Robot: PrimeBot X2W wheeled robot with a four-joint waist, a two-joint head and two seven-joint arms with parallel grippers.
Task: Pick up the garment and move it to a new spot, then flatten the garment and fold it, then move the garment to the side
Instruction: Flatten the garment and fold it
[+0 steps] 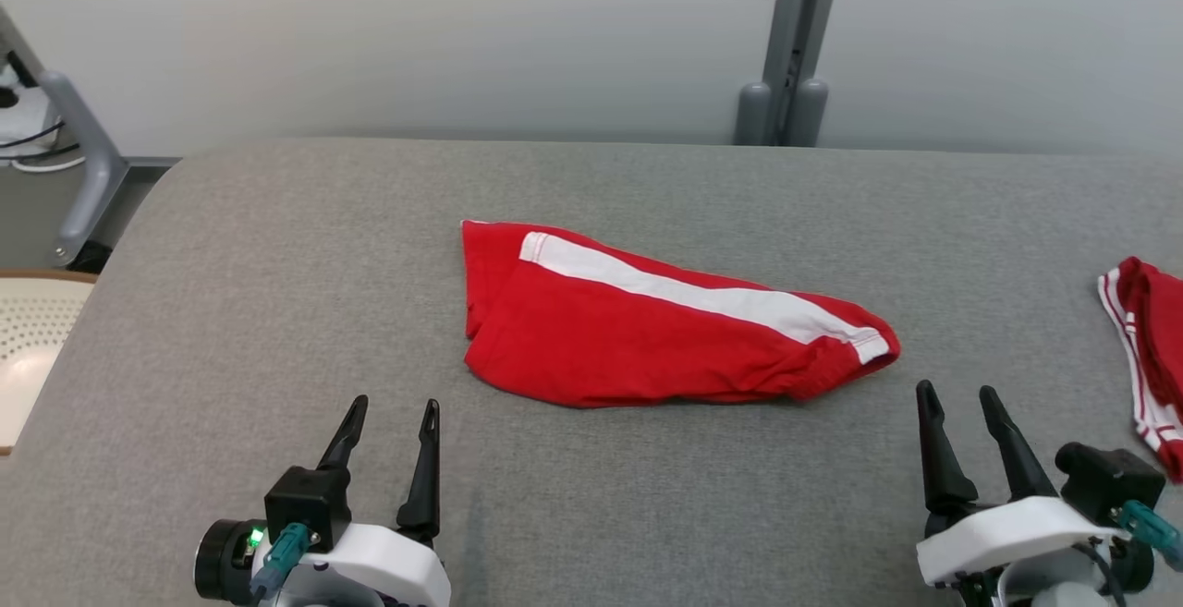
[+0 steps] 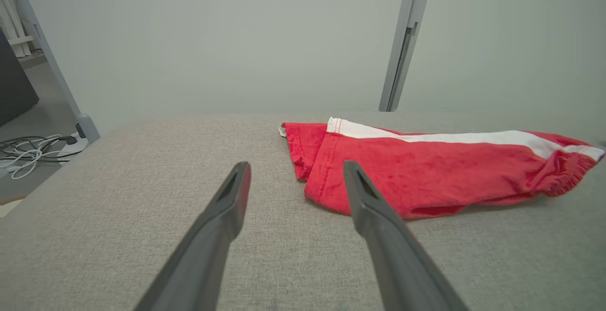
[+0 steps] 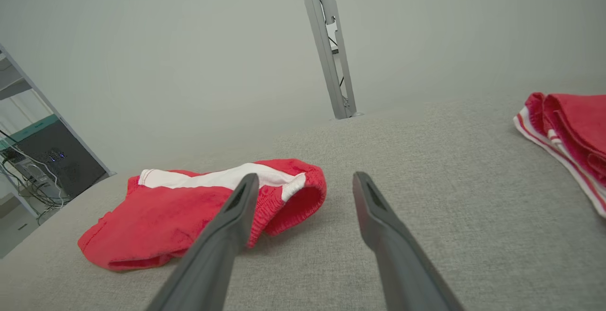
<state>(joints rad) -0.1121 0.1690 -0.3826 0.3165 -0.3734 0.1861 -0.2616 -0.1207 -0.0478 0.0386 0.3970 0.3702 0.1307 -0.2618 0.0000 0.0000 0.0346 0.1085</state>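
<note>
A red knit garment with one broad white stripe lies near the middle of the grey woven counter, ahead of both arms and touching neither. It is folded over on itself into a long wedge, wide and square-cornered at the robot's left and tapering to a rounded, gathered end at the right. The white stripe runs along the upper edge from the left hem down to that gathered end, where a narrow stitched band finishes it. In the left wrist view the garment shows a stitched hem on the near corner and a second red layer peeking out beside it. In the right wrist view the garment shows the puckered, elastic-looking end curling up off the cloth surface. Its lower edge is softly wrinkled.

The left fingers stand spread apart and hold nothing, poised at the near edge of the counter, short of the garment's wide end – the left wrist view shows the same left fingers parted over bare grey cloth. The right fingers are likewise spread and unloaded, near the tapered end, and the right fingers point over bare counter.

A second red cloth with thin white stripes lies at the far right edge, well apart from the garment. A grey metal post rises behind the counter.
</note>
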